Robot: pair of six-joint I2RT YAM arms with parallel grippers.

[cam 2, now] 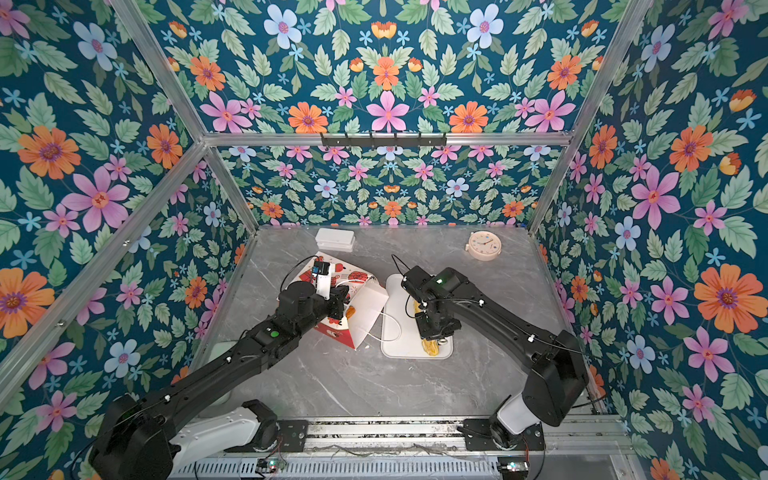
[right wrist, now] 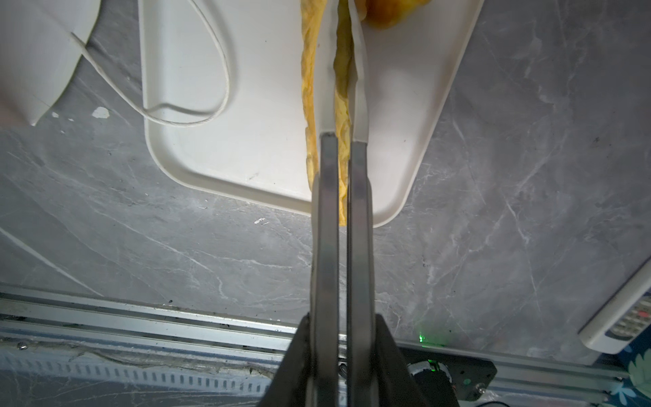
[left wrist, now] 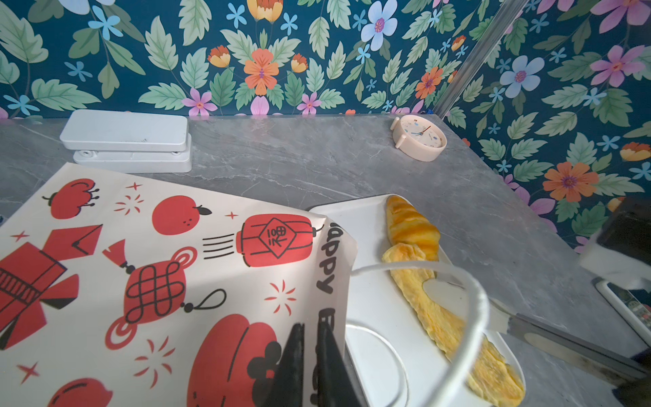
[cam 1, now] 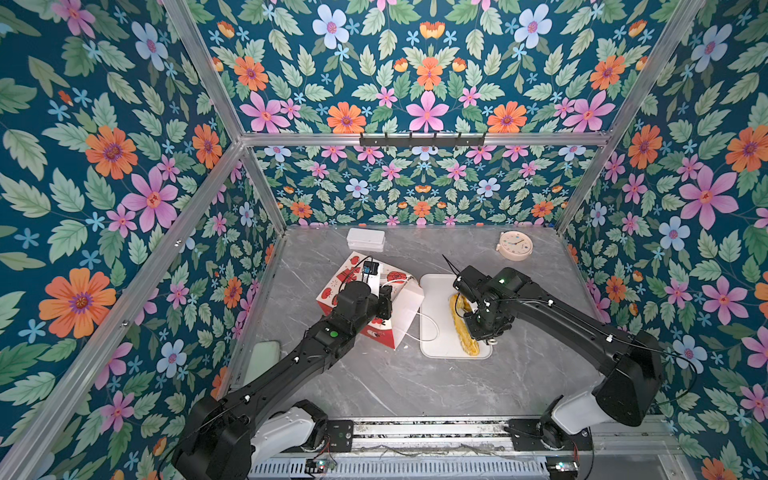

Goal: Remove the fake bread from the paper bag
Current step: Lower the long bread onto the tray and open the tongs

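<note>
On the grey table (cam 1: 374, 382), the paper bag (cam 1: 405, 309) lay tipped on its side, its mouth facing the white tray (cam 1: 432, 345) just beside it. Both top views showed that much. Only a top view caught an orange piece (cam 2: 351, 311) of bread just inside the bag's mouth, next to my left gripper (cam 2: 340, 300).

My left wrist view hid the bag's inside. It showed the printed wall instead: red lanterns, fruit and knots on white. There my black fingers (left wrist: 292, 359) were clenched on the bag's edge by the mouth. One cord handle (left wrist: 472, 299) arched up close to that camera.

That view also showed the bread on the tray plainly. A glossy, striped golden croissant (left wrist: 412, 229) touched the end of a long yellow pastry (left wrist: 454, 327), which was flat and wrinkled.

My right wrist view gave the closest look at my right gripper (right wrist: 341, 53). Its long metal fingers were squeezed nearly together, with a strip of the long yellow pastry pinched between their white tips. I could not tell whether the pastry was lifted or lay on the tray. The other cord handle (right wrist: 225, 70) lay looped across the tray's bare half.
</note>
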